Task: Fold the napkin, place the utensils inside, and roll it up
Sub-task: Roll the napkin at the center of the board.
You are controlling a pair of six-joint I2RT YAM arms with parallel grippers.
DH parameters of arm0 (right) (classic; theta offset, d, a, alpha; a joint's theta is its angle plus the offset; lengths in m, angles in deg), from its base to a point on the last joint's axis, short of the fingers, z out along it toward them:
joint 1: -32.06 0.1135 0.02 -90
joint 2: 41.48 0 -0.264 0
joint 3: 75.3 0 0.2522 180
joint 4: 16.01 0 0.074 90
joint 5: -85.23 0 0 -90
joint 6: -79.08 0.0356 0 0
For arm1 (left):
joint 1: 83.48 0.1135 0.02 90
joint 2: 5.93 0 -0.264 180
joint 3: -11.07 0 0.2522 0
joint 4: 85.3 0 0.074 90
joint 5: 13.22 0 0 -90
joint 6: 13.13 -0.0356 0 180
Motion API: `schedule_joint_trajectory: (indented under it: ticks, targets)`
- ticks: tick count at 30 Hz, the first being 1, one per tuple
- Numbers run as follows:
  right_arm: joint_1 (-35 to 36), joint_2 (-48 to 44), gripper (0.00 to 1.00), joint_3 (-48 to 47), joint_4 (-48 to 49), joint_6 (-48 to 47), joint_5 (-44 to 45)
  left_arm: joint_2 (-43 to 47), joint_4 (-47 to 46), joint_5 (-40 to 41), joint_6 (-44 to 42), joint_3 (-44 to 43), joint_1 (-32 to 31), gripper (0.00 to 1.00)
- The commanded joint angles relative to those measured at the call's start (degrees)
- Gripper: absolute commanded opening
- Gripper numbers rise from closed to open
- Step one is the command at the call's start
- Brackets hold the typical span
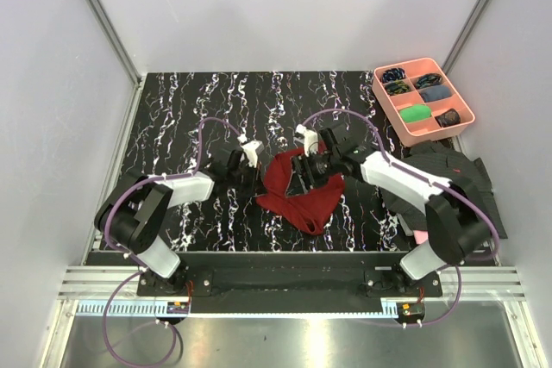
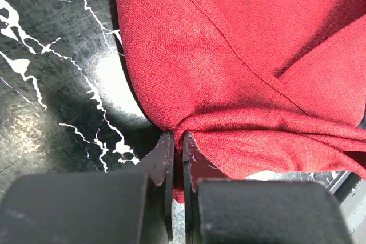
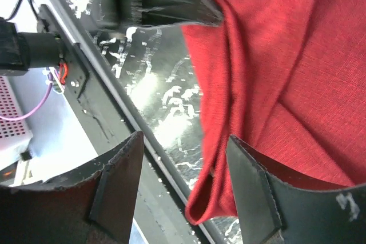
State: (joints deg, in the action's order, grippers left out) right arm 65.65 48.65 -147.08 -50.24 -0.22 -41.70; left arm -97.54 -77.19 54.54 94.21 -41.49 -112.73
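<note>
The dark red napkin (image 1: 302, 200) lies bunched and partly folded over itself on the marbled table, between my two arms. My left gripper (image 1: 257, 171) is at its left edge. In the left wrist view the left gripper (image 2: 178, 138) is shut on a gathered fold of the napkin (image 2: 229, 55). My right gripper (image 1: 309, 170) sits over the napkin's upper middle. In the right wrist view the right gripper (image 3: 186, 144) is open, and a loose looped edge of the napkin (image 3: 286, 55) hangs just inside its right finger (image 3: 251, 187). The utensils are out of view.
A pink compartment tray (image 1: 464, 106) with several small rolled items stands at the back right. A dark striped shirt (image 1: 448, 174) lies to the right of the right arm, with a bit of pink cloth (image 1: 420, 236) beside its base. The table's front rail (image 3: 114, 112) runs some way off from the right gripper.
</note>
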Motion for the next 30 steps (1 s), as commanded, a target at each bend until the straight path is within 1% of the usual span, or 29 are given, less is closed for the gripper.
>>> schedule_joint_trajectory:
  ticks: [1,2,5,8,10,17,23,26,30]
  targets:
    - [4.9,-3.0,0.68,-0.4,-4.7,1.2,4.1,-1.5,3.9,0.8,-1.7,-1.9,-0.5,0.00]
    - [8.1,-3.0,0.68,-0.2,-4.9,1.7,4.3,-1.5,4.0,0.8,-1.5,-2.0,-0.5,0.00]
    - [13.0,-1.6,0.68,0.3,-4.8,4.2,4.3,-1.6,4.2,0.6,-1.4,-2.1,-0.5,0.00]
    - [15.4,0.1,0.67,1.1,-4.8,5.6,5.1,-1.5,4.3,0.4,-1.4,-2.2,-0.5,0.00]
    - [15.4,0.2,0.67,2.6,-5.3,5.9,6.1,-1.5,4.4,0.5,-1.6,-2.2,-0.6,0.00]
    - [14.3,0.6,0.67,3.0,-11.3,3.9,15.2,-1.0,4.7,0.8,-2.1,-2.3,-0.7,0.00]
    - [10.0,-0.6,0.67,3.6,-12.6,2.5,16.5,-1.0,4.9,1.0,-2.4,-2.2,-0.9,0.00]
    - [8.4,0.9,0.67,4.3,-12.2,2.0,15.7,-0.9,4.9,1.1,-2.5,-2.2,-1.1,0.00]
    - [7.3,2.9,0.67,5.1,-11.3,2.8,17.0,-0.7,5.4,1.8,-2.8,-2.2,-1.1,0.00]
